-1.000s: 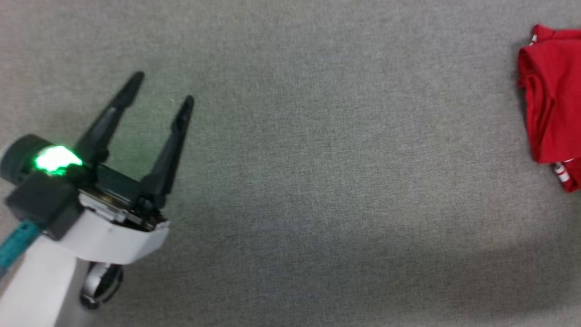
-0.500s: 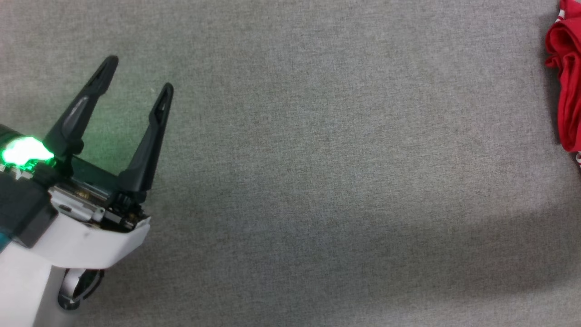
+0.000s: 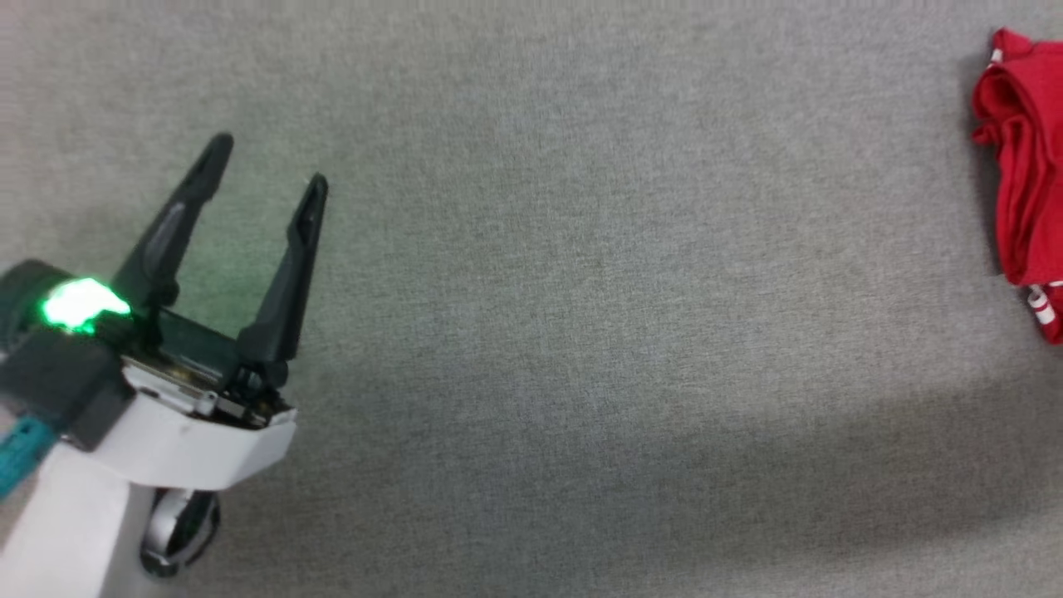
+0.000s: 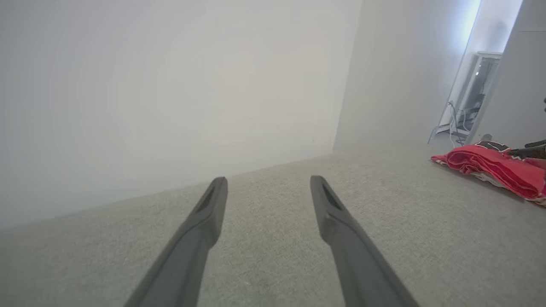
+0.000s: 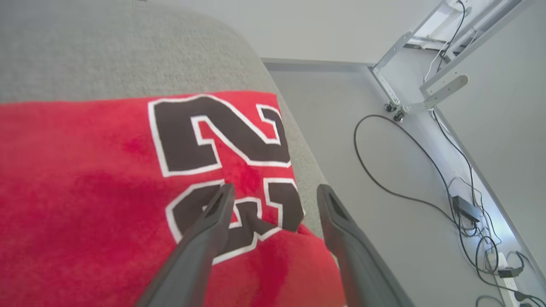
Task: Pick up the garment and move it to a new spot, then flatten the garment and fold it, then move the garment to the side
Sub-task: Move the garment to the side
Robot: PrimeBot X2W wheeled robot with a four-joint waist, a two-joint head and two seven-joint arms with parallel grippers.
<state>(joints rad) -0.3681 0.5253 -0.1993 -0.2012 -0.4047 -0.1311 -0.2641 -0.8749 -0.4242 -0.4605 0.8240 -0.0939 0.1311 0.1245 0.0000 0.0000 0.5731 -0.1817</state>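
Red jersey-style garment point(image 3: 1026, 191) with black, white-outlined numbers lies folded at the grey fabric counter's point(image 3: 581, 332) edge, well right of the open, empty left end effector point(image 3: 270, 162) and just beneath the right end effector point(image 5: 275, 189), whose fingers are spread. Seemingly the end of the move to the side, the garment just released: next, draw the right gripper away.

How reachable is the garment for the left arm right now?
Probably not from here: the left gripper is open over the grey surface, and the garment lies far to its right. Nothing lies between.
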